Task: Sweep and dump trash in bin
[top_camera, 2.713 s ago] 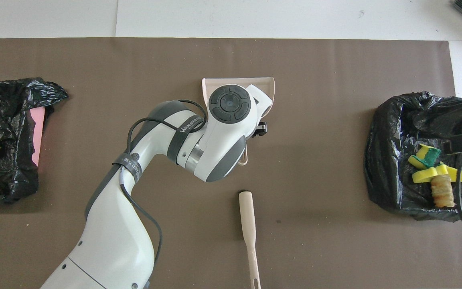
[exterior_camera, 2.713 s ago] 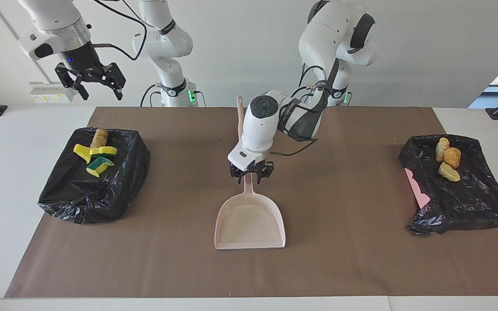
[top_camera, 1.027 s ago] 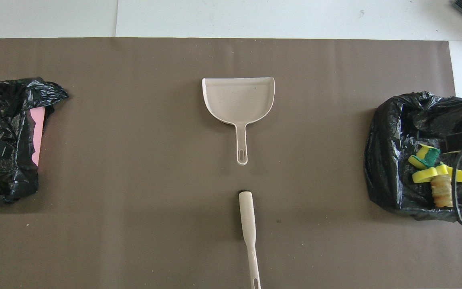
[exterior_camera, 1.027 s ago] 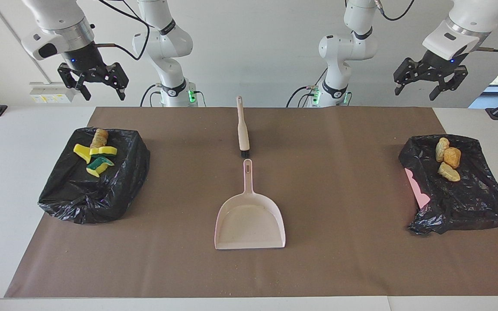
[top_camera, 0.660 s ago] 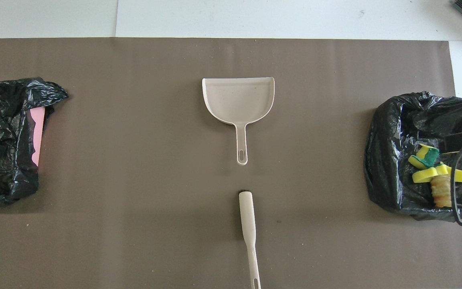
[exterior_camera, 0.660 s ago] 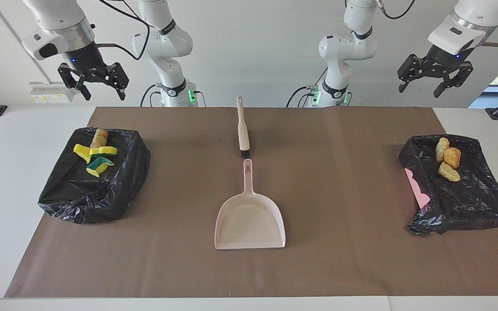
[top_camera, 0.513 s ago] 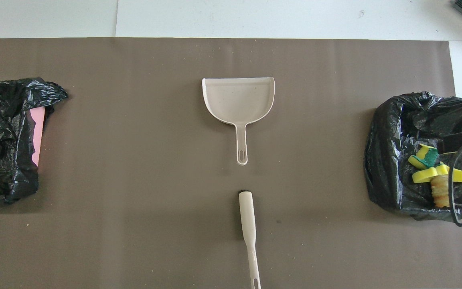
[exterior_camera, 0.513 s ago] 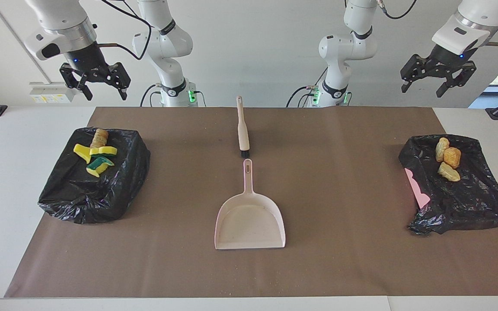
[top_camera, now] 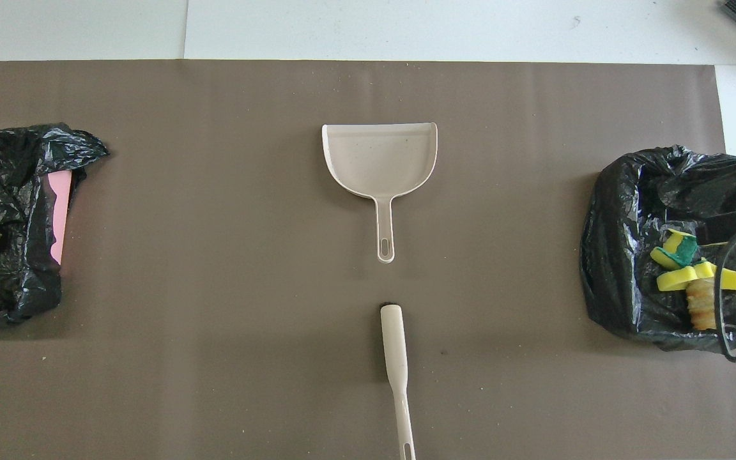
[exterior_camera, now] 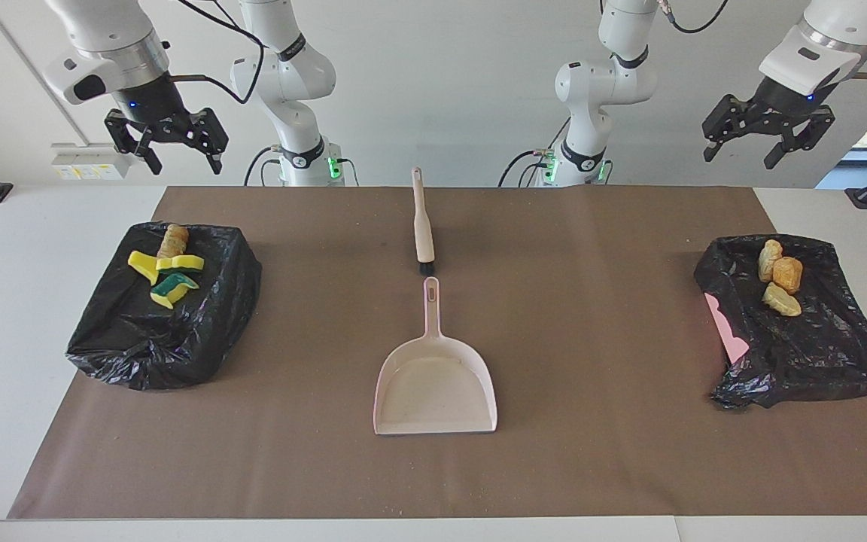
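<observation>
The left gripper (exterior_camera: 768, 141) hangs high with its fingers spread wide and nothing between them, and below it three tan bread lumps (exterior_camera: 778, 286) lie on a black-bagged bin (exterior_camera: 810, 354) at that arm's end of the table. The right gripper (exterior_camera: 174, 144) is likewise raised, wide open and empty-handed, over the other bagged bin (exterior_camera: 140, 339), which holds the yellow sponge chunks (exterior_camera: 166, 275) and one more bread lump (exterior_camera: 172, 240). Between the two, well apart from both, the pink dustpan (exterior_camera: 435, 388) and the beige-handled brush (exterior_camera: 423, 226) lie on the brown mat (exterior_camera: 591, 452).

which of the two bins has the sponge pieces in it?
The bin at the right arm's end of the table: yellow and green sponge pieces lie in it. The other bin holds only tan bread lumps.
</observation>
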{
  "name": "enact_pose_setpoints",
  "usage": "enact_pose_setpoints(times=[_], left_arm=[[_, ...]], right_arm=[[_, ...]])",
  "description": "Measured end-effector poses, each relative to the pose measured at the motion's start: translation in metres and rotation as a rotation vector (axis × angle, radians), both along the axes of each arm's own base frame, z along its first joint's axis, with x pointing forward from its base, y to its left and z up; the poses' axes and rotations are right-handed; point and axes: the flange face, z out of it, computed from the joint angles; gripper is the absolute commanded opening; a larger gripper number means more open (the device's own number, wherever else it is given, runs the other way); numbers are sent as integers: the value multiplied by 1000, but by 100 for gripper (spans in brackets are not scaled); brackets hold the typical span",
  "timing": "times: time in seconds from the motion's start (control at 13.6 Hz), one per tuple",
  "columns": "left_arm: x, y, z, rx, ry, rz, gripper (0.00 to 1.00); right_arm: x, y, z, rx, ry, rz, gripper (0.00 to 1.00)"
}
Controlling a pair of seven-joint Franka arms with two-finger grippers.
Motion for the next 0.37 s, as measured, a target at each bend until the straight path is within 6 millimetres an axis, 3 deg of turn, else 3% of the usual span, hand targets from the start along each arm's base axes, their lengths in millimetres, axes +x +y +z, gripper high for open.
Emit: enact_pose_setpoints(times=[0.37], left_arm=[[0, 0, 0, 0, 0, 1, 100]], right_arm=[[-1, 0, -2, 0, 5, 0, 100]])
